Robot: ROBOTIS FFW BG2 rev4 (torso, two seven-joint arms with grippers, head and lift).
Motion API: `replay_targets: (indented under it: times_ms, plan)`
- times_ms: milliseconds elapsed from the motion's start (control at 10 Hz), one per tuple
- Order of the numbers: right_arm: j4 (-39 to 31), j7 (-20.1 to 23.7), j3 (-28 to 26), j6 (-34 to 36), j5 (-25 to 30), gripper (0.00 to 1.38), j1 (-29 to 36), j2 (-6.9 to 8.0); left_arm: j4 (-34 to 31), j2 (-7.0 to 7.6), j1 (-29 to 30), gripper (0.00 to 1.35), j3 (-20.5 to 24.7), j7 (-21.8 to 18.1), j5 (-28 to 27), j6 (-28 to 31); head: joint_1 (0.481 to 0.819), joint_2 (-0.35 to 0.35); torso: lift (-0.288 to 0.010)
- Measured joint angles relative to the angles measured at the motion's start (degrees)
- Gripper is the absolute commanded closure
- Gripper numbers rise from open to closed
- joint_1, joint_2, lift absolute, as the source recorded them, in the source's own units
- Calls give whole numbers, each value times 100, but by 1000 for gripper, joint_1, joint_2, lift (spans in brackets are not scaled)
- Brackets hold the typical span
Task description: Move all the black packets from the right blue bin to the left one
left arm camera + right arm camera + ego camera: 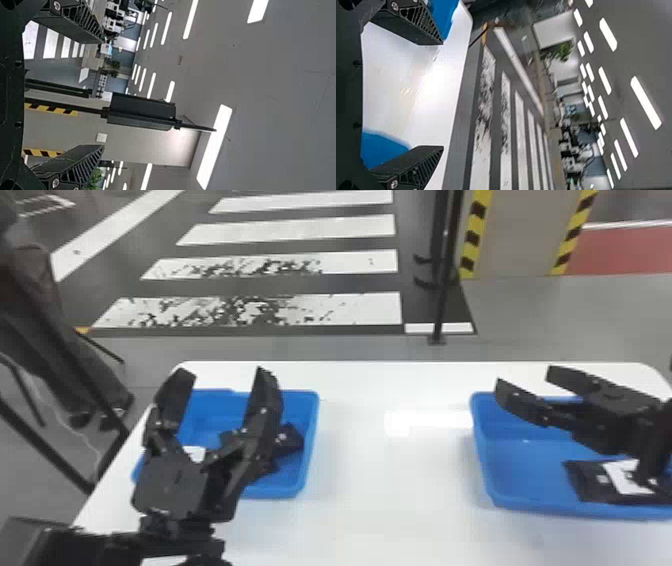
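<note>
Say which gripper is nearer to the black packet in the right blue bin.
Right. The right gripper is over the right blue bin that holds the packet; the left gripper is across the table, at the left blue bin.

White table (360, 470) — left blue bin (309, 440) and right blue bin (525, 475) on top, well apart.

Two arms (75, 546), black, fitted with flat, angular black fingers (266, 405), ribbed along one side, silver screws (57, 5), dark plates (11, 95) with small holes.
</note>
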Motion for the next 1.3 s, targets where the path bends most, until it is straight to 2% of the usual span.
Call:
replay_targets:
  times_ms: [100, 300, 500, 700, 1000, 1300]
  plan:
    - [-208, -191, -251, 708, 527, 91, 12, 27, -66, 17, 24, 99, -34, -40, 37, 91, 695, -23, -140]
    - [-553, -678, -395, 1714, 1449, 91, -15, 91, -81, 8, 45, 99, 8, -149, 120, 233, 695, -128, -140]
    - [-352, -995, -347, 2375, 1891, 93, -182, 144, -83, 16, 27, 101, 9, -224, 142, 338, 695, -185, -140]
    - [129, -1173, -252, 2845, 1961, 93, -381, 131, -83, 32, 25, 101, 11, -264, 143, 434, 695, -210, -140]
    - [593, -1327, -58, 3291, 1939, 93, -612, 103, -83, 37, 40, 110, 39, -273, 132, 399, 695, -212, -140]
    - [1189, -1326, 72, 3206, 1857, 94, -833, 51, -83, 31, 51, 114, 68, -272, 132, 401, 695, -207, -140]
